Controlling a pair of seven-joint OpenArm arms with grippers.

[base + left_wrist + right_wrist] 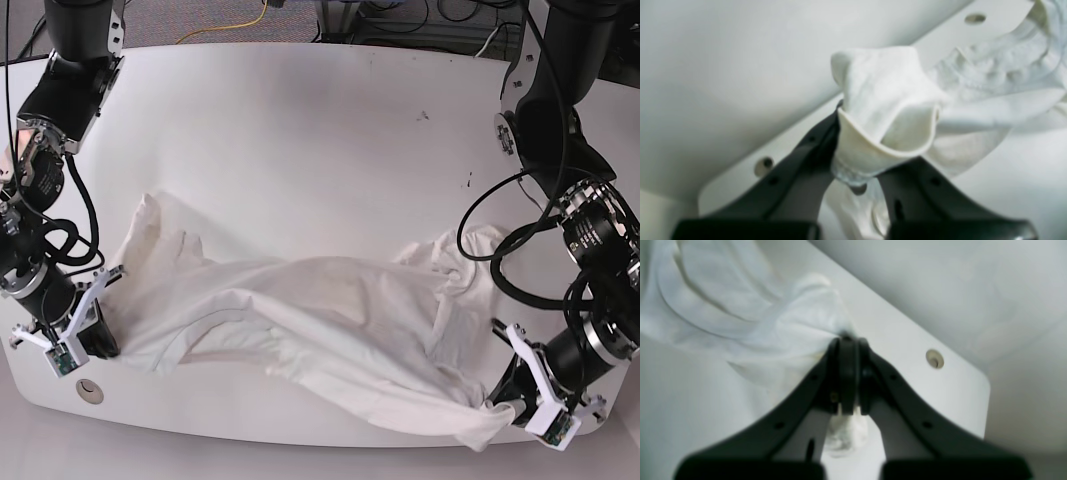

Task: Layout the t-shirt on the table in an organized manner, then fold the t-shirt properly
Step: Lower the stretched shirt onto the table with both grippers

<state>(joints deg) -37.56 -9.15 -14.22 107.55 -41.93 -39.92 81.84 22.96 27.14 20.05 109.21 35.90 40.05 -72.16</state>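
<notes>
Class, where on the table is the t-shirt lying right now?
In the base view the t-shirt sprawls along the table's near edge, stretched between both claws.

Background: beyond the table's far edge, grey floor (300, 20) with a tangle of black cables (420, 15) and one yellow cable (235, 28) trailing across it. Wrist views show only plain, blurred grey floor past the tabletop edge. Lighting even, soft shadows.
</notes>
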